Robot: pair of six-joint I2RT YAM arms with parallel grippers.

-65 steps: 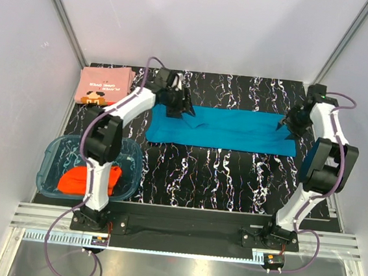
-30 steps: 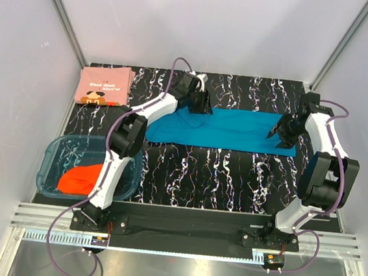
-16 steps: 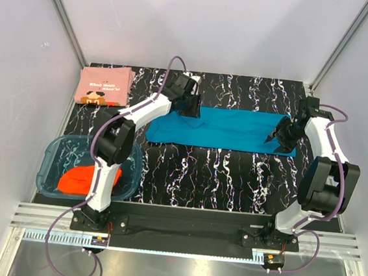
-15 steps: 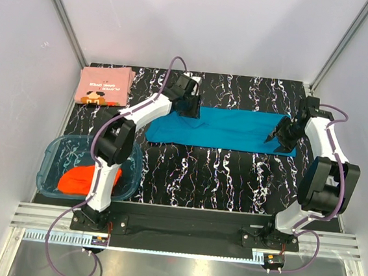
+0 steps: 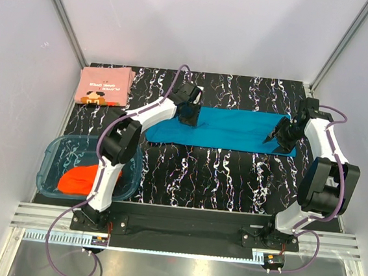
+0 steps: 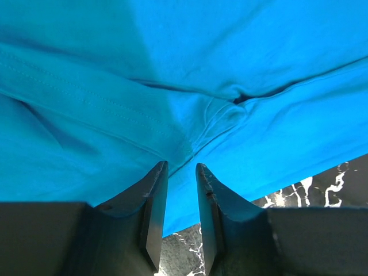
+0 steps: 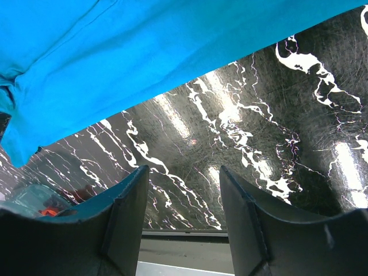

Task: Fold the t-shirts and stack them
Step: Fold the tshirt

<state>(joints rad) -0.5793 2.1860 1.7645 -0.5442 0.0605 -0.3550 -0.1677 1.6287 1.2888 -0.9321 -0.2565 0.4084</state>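
The black, white-veined tabletop (image 5: 232, 175) carries everything. The teal-blue t-shirt (image 5: 230, 129) lies across it as a long band, just toward 12 o'clock of centre and running from 9 to 3. At 8 o'clock stands a clear blue-tinted plastic tub (image 5: 52, 154), with the orange-red t-shirt (image 5: 75, 181) bunched inside it. The salmon-pink t-shirt (image 5: 104, 85) lies folded at 10 o'clock, its print facing up. The left gripper (image 6: 181, 168) is over the band's 10 o'clock part, jaws a narrow gap apart at a raised crease, with no cloth visibly pinched. The right gripper (image 7: 183, 169) is at the band's 3 o'clock end, jaws part open and empty, over the tabletop beside the cloth's edge.
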